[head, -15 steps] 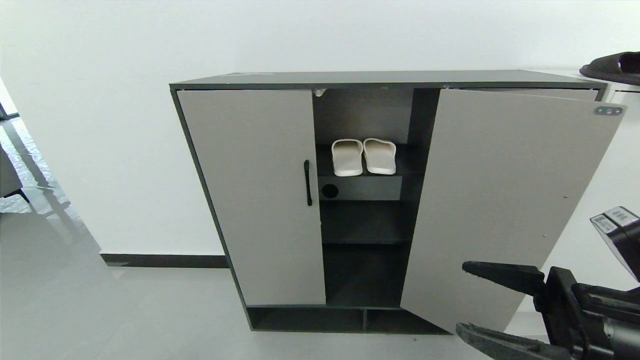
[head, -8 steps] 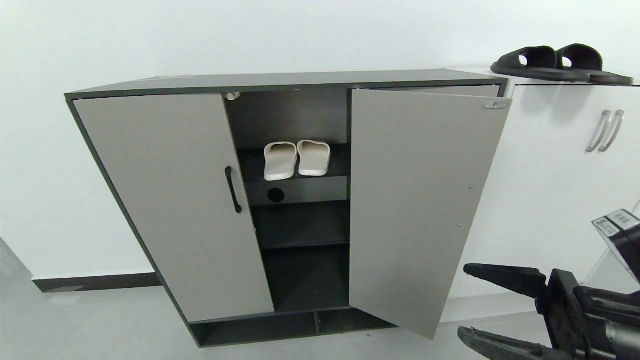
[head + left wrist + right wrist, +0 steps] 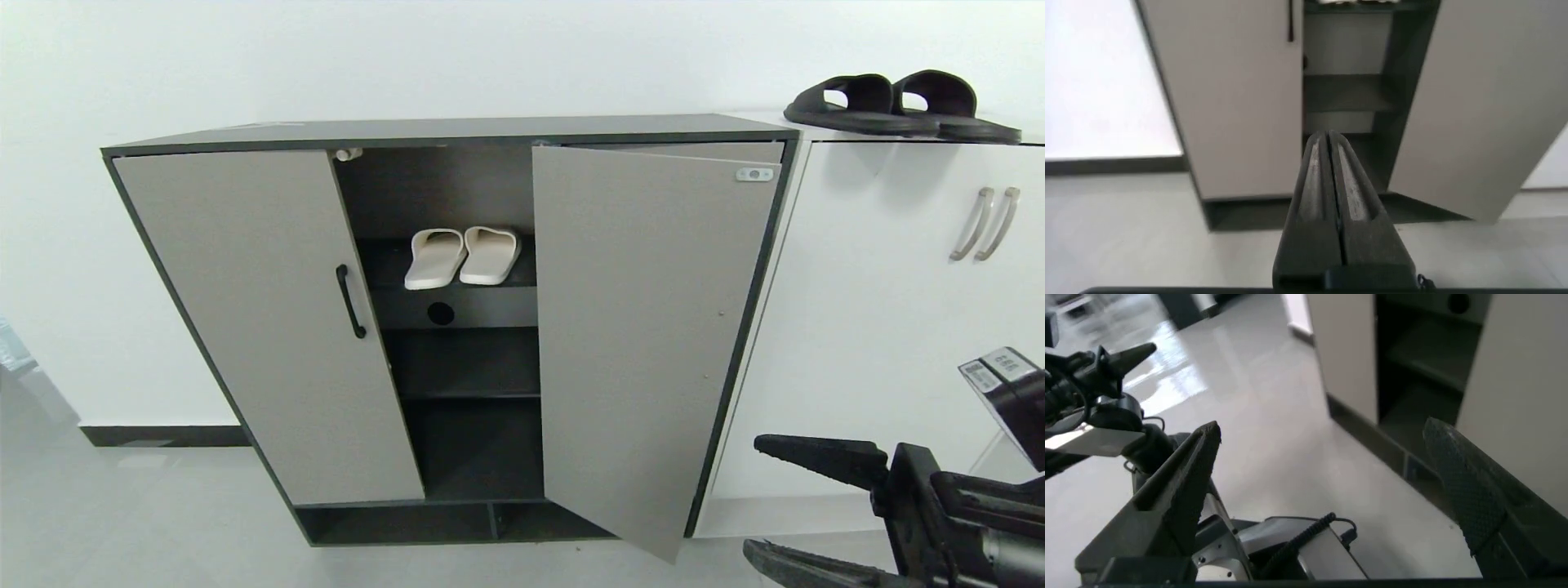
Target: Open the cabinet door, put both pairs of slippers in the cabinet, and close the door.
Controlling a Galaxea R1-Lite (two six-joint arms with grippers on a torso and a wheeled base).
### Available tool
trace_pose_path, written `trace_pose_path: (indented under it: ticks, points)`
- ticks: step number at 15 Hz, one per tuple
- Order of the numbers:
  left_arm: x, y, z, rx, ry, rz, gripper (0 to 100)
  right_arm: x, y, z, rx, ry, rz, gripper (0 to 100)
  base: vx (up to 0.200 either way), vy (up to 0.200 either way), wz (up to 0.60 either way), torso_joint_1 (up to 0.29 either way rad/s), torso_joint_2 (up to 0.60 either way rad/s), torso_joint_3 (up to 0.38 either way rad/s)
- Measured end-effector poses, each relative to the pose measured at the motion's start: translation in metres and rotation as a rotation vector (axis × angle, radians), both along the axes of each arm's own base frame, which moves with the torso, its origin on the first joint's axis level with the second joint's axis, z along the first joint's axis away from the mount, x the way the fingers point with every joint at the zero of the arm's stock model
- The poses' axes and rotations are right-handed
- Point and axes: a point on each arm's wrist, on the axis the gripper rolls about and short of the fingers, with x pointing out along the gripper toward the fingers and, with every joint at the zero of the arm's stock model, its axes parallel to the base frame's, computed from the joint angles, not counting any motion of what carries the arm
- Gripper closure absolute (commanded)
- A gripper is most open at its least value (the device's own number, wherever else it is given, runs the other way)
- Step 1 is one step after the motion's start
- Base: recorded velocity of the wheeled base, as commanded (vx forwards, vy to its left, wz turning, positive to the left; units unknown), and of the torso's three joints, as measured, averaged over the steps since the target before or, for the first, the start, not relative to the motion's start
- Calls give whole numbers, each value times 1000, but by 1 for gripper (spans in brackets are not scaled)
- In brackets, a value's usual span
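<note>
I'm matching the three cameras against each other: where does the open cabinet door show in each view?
Head view: the open cabinet door hangs right of centre, angled outward.
Left wrist view: the door is the pale panel across the dark shelf opening from the closed door.
Right wrist view: the door is the pale panel bordering that opening.
Shared landmark: the dark shelf opening between the two doors.

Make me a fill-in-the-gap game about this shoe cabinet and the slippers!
1. The white slippers sit on a shelf ___ the dark cabinet.
2. The black slippers lie on top of the ___ cupboard beside it.
3. The dark cabinet's right door is ___.
4. The left gripper is ___.
Missing words: inside; white; open; shut.
</note>
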Motion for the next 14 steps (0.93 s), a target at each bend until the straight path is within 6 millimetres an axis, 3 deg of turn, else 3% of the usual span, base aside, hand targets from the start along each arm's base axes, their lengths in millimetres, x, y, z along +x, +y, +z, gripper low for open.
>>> trace_pose_path:
  ticks: [14]
  points:
    - [0,0,0,0,1,0,100,-3,-1,-5,-31,-22,24,0,0,-200,0,3,3,2]
